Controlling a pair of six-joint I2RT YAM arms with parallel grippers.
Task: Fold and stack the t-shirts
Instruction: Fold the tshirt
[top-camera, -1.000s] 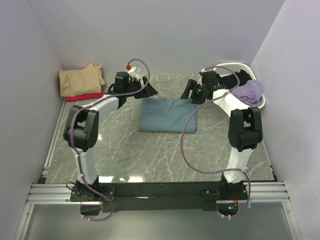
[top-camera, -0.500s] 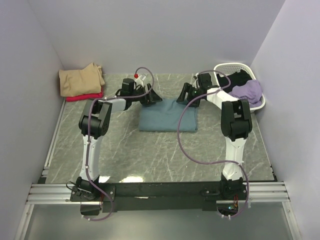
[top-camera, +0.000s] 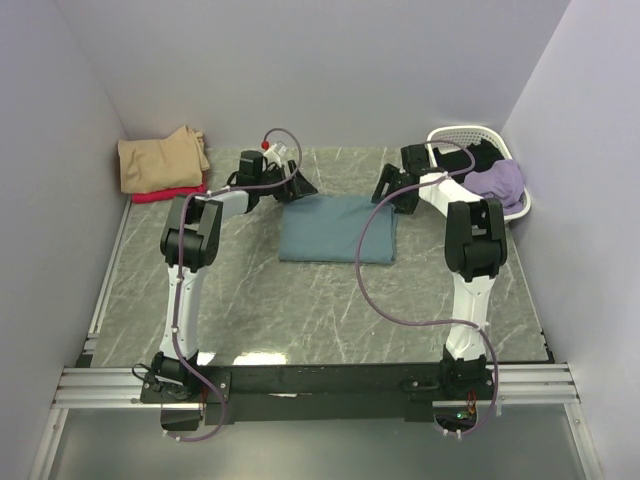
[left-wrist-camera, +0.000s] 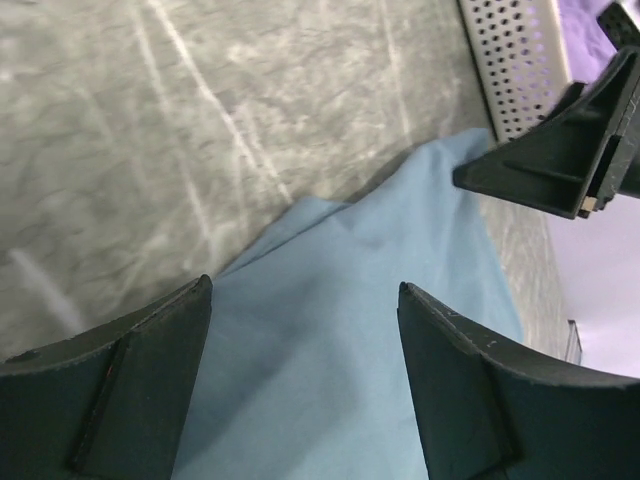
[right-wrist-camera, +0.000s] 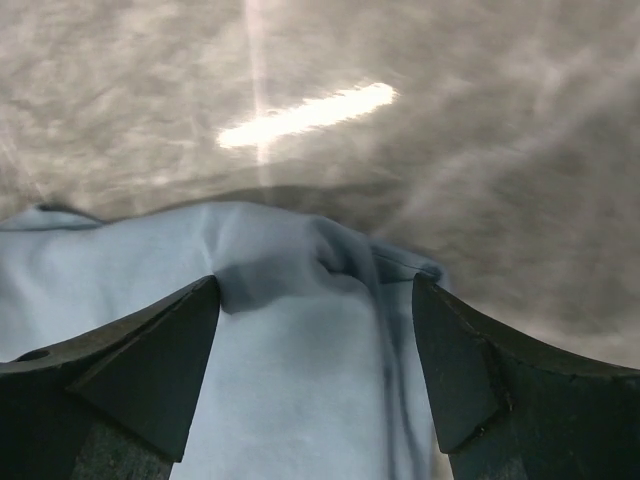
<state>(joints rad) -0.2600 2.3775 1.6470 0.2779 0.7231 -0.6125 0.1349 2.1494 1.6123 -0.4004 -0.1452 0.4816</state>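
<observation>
Left end effector (left-wrist-camera: 303, 290), right end effector (right-wrist-camera: 315, 285) lowered to teal t-shirt (top-camera: 335, 232), open

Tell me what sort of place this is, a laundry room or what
Most likely a robot lab cell staged for laundry folding: bare walls box in a marble-pattern table, a left arm and right arm are bolted to a metal frame, and a white basket holds clothes.

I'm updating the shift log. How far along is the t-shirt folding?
Done: a folded tan t-shirt sits on a red t-shirt in the far-left corner. In hand: the teal-blue t-shirt lies folded mid-table, with the left gripper and right gripper open at its far corners, gripping nothing. Left: moving it onto the stack, then the lilac garment and the black garment in the white basket.
</observation>
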